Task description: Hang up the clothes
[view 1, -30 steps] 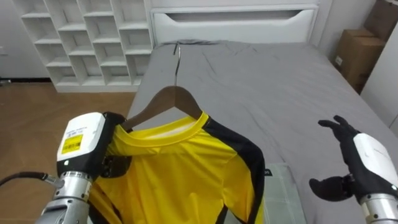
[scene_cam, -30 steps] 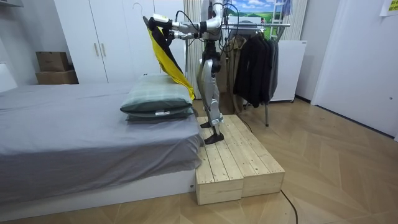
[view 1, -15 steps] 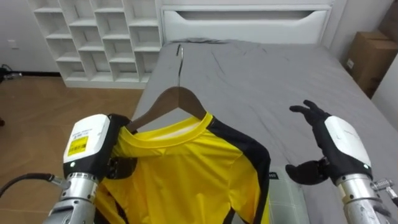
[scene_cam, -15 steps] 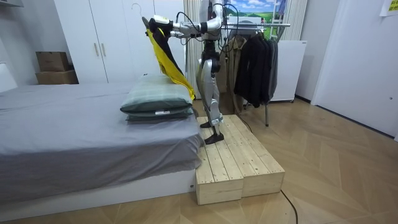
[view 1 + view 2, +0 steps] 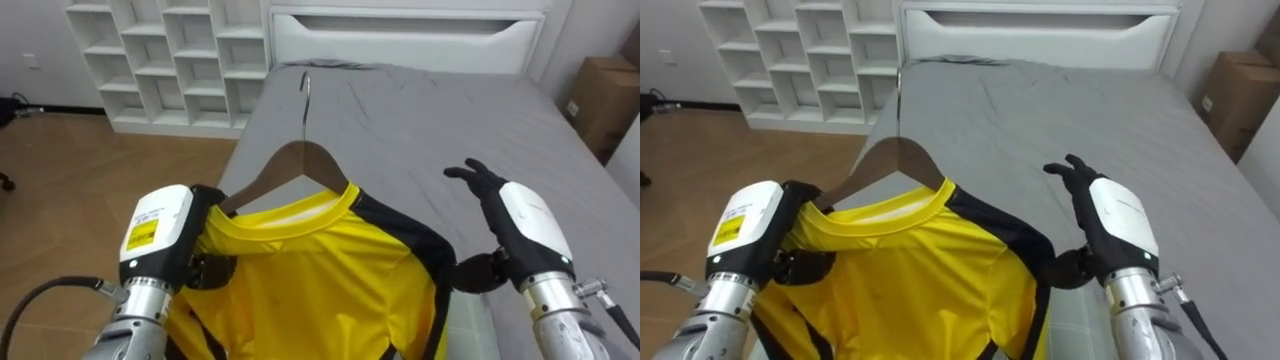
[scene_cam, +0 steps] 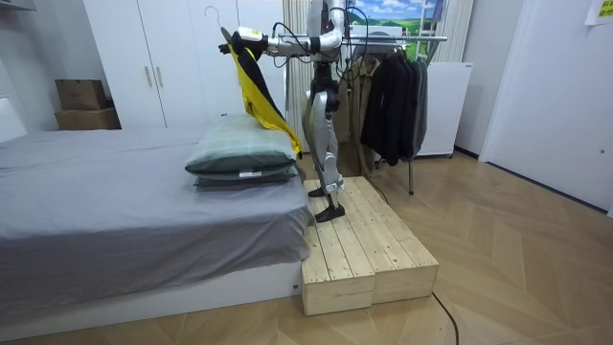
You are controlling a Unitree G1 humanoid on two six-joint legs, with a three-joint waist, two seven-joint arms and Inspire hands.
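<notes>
Above the bed, left robot hand, partly hidden, clutches yellow shirt; right robot hand spread wide.

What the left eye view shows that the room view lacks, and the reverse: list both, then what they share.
Left eye view: cubby shelves by the wall, and the right hand open, fingers spread. Room view: the wooden platform under the robot, a clothes rack of dark garments, stacked pillows. Both: the yellow shirt on its hanger, gripped by the left hand, above the grey bed.
</notes>
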